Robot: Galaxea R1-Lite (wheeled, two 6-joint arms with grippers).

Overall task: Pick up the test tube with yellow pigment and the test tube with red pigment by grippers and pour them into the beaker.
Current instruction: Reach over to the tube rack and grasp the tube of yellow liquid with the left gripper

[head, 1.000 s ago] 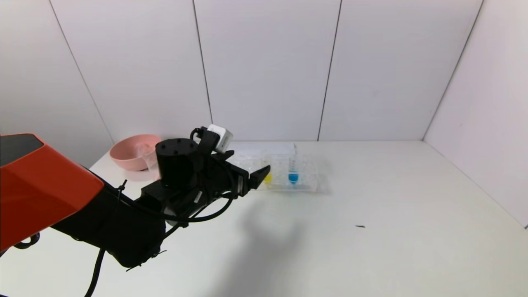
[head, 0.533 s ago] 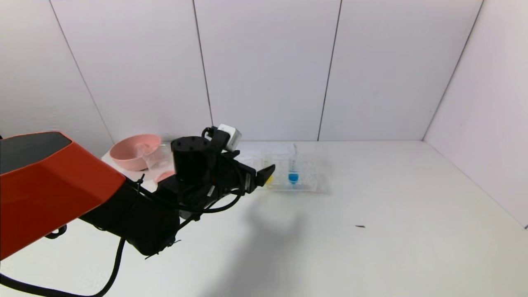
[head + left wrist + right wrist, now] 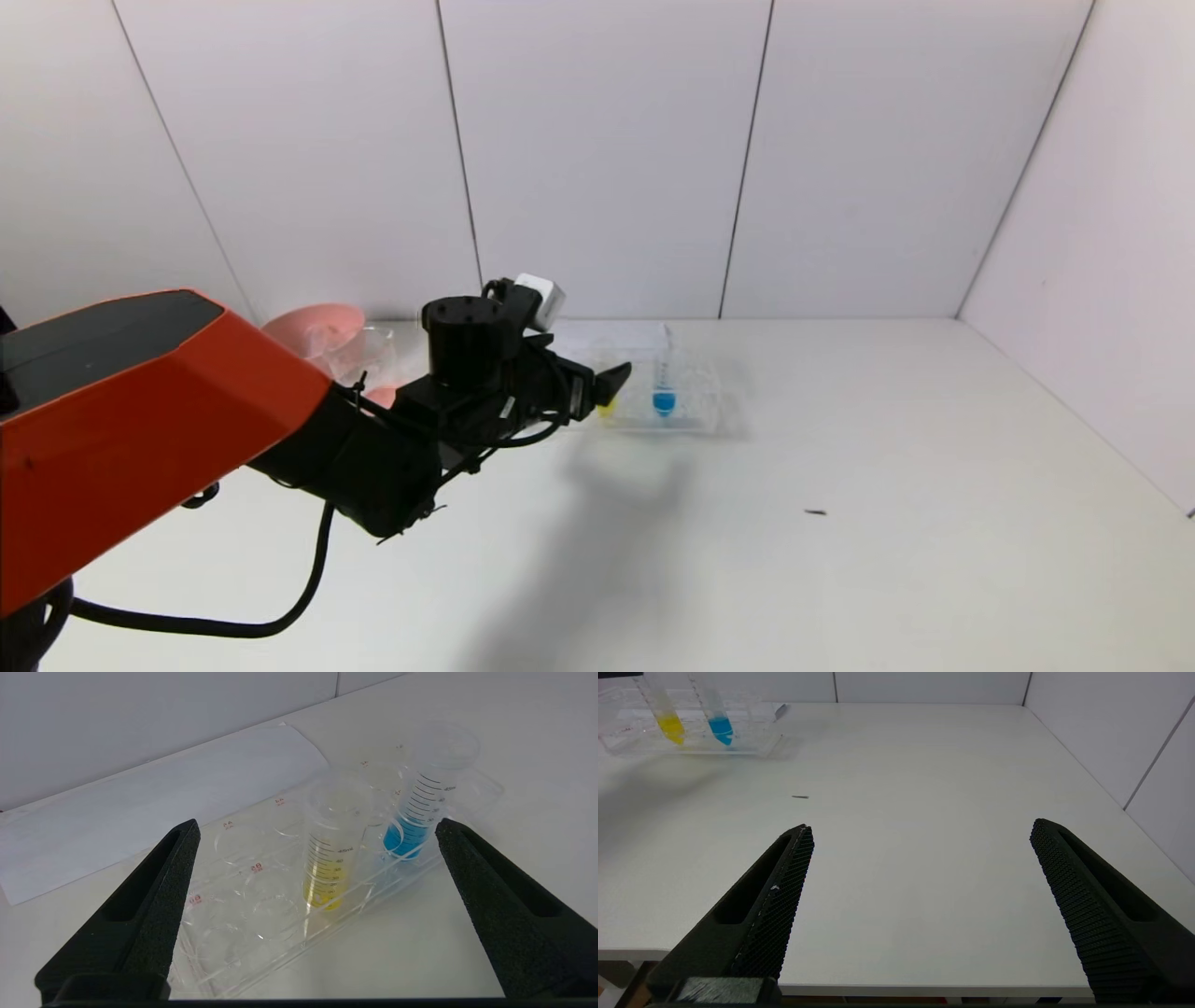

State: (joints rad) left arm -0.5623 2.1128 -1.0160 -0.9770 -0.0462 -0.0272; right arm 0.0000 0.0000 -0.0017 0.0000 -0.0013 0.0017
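The test tube with yellow pigment (image 3: pixel 327 858) stands upright in a clear rack (image 3: pixel 243 914), partly behind my left gripper (image 3: pixel 607 383) in the head view. My left gripper (image 3: pixel 316 822) is open just short of the rack, with this tube in line with the gap between its fingers and apart from both. The beaker (image 3: pixel 373 347) stands at the back left beside the pink bowl, behind my left arm. The test tube with red pigment is out of view. My right gripper (image 3: pixel 920 825) hangs open over the table's front edge, with nothing between its fingers.
A tube with blue liquid (image 3: pixel 416 812) stands in the same rack to the right of the yellow one. A pink bowl (image 3: pixel 313 329) sits at the back left. A white paper sheet (image 3: pixel 140 798) lies behind the rack. A small dark speck (image 3: pixel 815 512) lies on the table.
My left arm has reached forward and to the right, bringing its open gripper closer to the rack. The tubes and the rack have not moved.
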